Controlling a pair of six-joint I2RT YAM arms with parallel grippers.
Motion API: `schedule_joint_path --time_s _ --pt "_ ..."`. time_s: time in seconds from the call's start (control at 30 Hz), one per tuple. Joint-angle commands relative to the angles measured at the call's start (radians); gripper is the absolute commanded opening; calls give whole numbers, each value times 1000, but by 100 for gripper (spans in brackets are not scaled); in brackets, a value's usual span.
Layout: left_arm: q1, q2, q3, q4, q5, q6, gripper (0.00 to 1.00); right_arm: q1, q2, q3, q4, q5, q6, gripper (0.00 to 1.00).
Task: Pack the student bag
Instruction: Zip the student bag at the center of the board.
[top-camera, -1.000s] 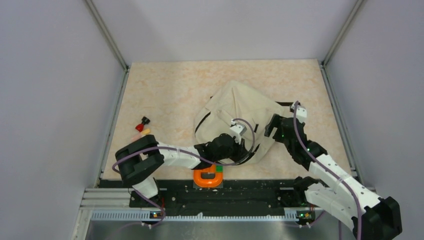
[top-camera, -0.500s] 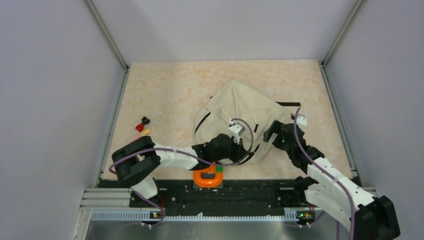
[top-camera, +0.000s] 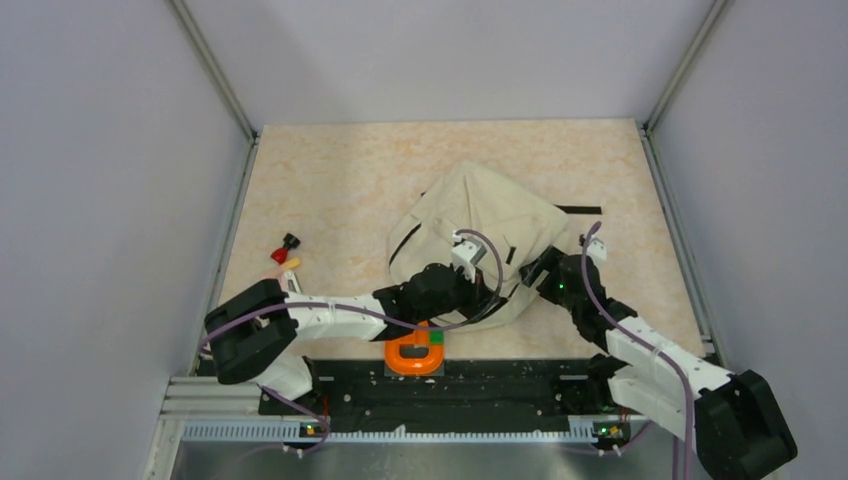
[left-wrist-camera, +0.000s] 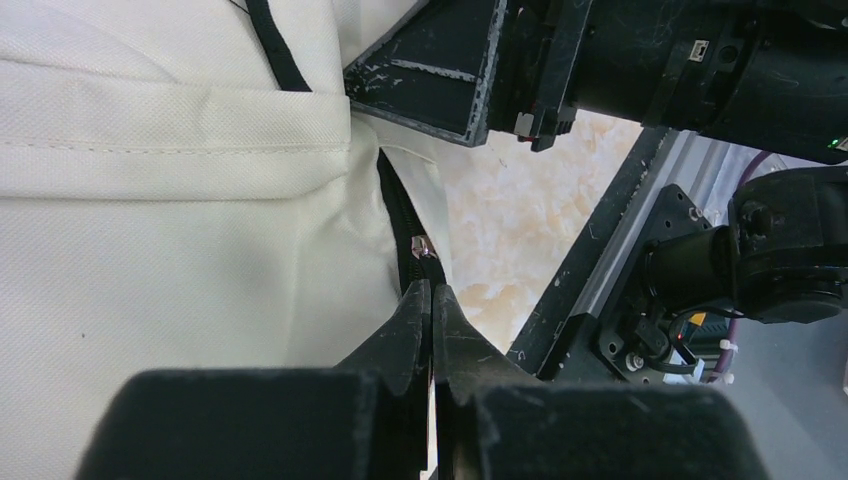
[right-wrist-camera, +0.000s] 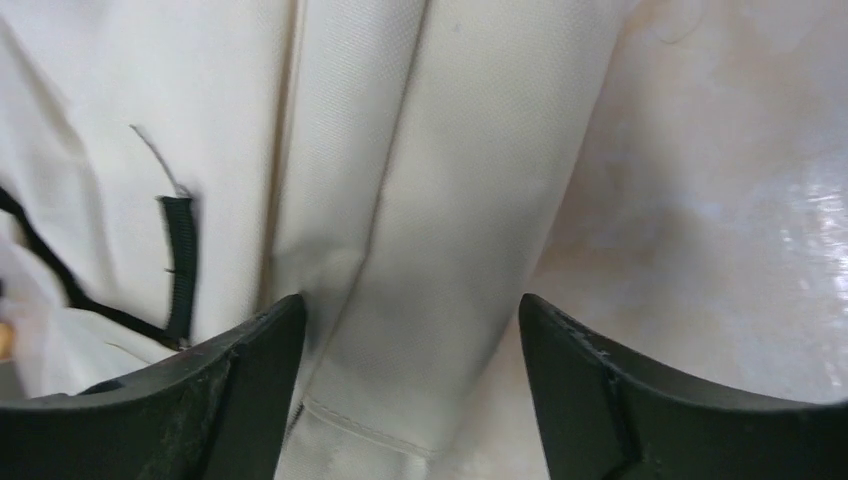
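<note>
Orange U-shaped piece (top-camera: 416, 353) with a green block on it sits at the near edge of the surface (top-camera: 330, 180), outside the bag. Just beyond it my left jaws are pressed tight together, their tips right under the zipper slider (left-wrist-camera: 422, 245); whether they pinch its pull tab I cannot tell. My right jaws stand wide apart over a fold of cream fabric on the bag's right side, gripping nothing. The student bag (top-camera: 480, 215) lies slumped right of centre, nearer the right edge than the left. Some small red and black items (top-camera: 285, 250) rest by the left edge, well apart from it. Farther back a black strap (top-camera: 580, 210) trails toward the right edge. I judge packing barely begun: the zipper needs opening, then the loose things go in.
</note>
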Motion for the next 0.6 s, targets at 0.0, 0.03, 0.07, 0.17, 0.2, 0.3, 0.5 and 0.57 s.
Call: schedule_joint_path --time_s 0.0,0.03,0.07,0.17,0.2,0.3,0.5,0.57 --pt "1 -76 7 56 -39 39 0 -13 22 31 220 -39 14 66" --pt "5 -88 14 47 -43 45 0 -13 38 61 232 -37 1 56" --pt "12 -98 26 34 -44 50 0 -14 58 99 239 -32 -14 44" --pt "34 -129 67 -19 -50 60 0 -13 138 237 234 -6 -57 14" --pt "40 -139 75 -26 -57 66 0 -13 171 276 232 7 -70 8" --pt "47 -162 85 -32 -83 93 0 -15 270 366 232 57 -86 0" --pt "53 -162 28 -15 -104 92 0 -18 369 400 293 140 -68 0" --pt "53 -159 -7 17 -100 74 0 -19 378 397 309 171 -55 0"
